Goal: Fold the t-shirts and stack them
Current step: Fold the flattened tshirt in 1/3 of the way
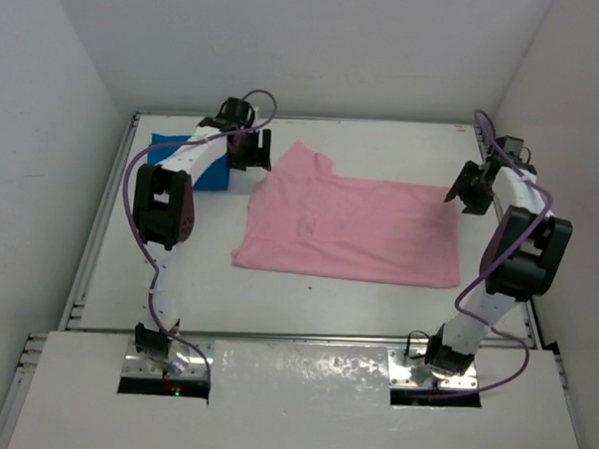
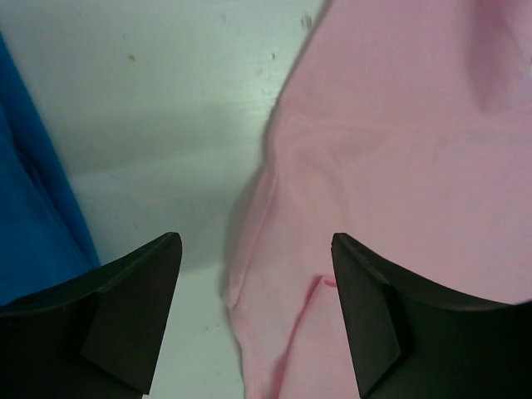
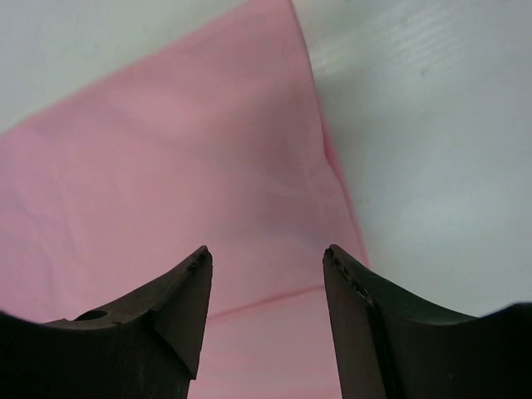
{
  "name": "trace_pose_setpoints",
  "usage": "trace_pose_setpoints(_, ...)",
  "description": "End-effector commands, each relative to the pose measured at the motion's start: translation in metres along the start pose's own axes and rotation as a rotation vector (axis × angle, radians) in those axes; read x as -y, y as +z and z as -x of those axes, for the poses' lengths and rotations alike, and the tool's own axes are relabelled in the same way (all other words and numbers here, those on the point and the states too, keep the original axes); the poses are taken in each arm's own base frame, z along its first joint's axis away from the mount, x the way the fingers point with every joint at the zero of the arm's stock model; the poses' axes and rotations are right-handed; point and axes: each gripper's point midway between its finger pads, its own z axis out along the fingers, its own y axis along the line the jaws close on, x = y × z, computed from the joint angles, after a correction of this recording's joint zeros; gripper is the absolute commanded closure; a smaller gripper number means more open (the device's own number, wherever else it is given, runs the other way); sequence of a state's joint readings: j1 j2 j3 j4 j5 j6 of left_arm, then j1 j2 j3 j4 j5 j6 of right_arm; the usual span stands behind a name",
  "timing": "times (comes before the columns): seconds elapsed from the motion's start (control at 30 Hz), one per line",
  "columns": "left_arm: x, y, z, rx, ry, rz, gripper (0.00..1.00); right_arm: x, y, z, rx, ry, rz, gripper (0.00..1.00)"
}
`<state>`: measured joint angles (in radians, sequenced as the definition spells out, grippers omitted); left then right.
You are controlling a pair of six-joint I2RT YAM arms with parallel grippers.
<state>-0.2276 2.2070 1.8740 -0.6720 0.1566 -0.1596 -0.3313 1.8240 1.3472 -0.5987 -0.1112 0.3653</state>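
The light pink t-shirt [image 1: 354,227] lies flat across the middle of the table, one sleeve pointing to the far left. The bright blue t-shirt [image 1: 214,177] lies folded at the far left, partly hidden under my left arm. My left gripper [image 1: 251,153] is open and empty above the pink shirt's far left sleeve edge [image 2: 249,274], with the blue shirt [image 2: 33,233] at its left. My right gripper [image 1: 467,189] is open and empty over the pink shirt's far right corner [image 3: 274,166].
White walls stand at the far, left and right sides. A metal rail [image 1: 96,226] runs along the table's left edge. Bare tabletop [image 1: 326,305] lies in front of the pink shirt.
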Motion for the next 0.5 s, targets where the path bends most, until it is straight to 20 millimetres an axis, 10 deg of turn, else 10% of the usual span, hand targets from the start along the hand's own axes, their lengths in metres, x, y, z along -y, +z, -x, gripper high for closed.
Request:
trace_pose_setpoints(0.0, 0.007, -0.017, 0.045, 0.117, 0.058, -0.014, 0.29, -0.003, 0.017, 0.028, 0.042, 0.0, 0.011, 0.45)
trace_pose_setpoints(0.47, 0.028, 0.038, 0.078, 0.227, 0.004, -0.167, 0.28, 0.006, 0.072, 0.092, 0.227, -0.055, -0.034, 0.49)
